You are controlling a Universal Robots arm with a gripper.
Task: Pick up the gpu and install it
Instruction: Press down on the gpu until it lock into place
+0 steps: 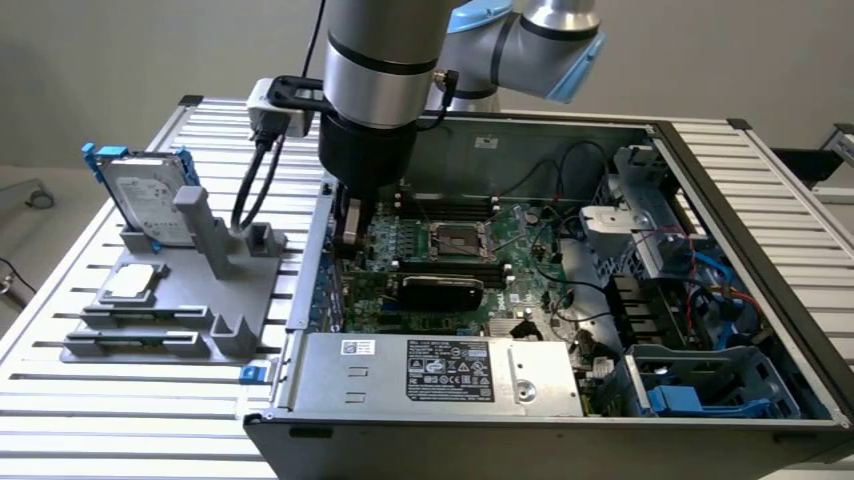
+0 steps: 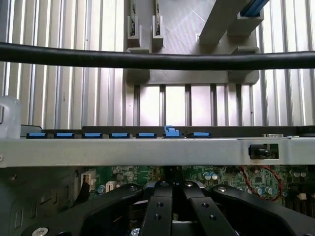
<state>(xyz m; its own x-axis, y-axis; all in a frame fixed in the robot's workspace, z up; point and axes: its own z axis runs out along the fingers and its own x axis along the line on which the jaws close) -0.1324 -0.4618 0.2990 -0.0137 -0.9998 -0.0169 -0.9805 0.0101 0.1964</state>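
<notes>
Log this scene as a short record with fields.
arm: reaches down into the open computer case
gripper: low over the motherboard, close to the case wall on the exterior view's left
gpu: black-shrouded card sitting on the motherboard, apart from the gripper, towards the exterior view's right
hard drive: upright in the grey holder
silver chip: lying flat on the holder
power supply: at the case's near edge
</notes>
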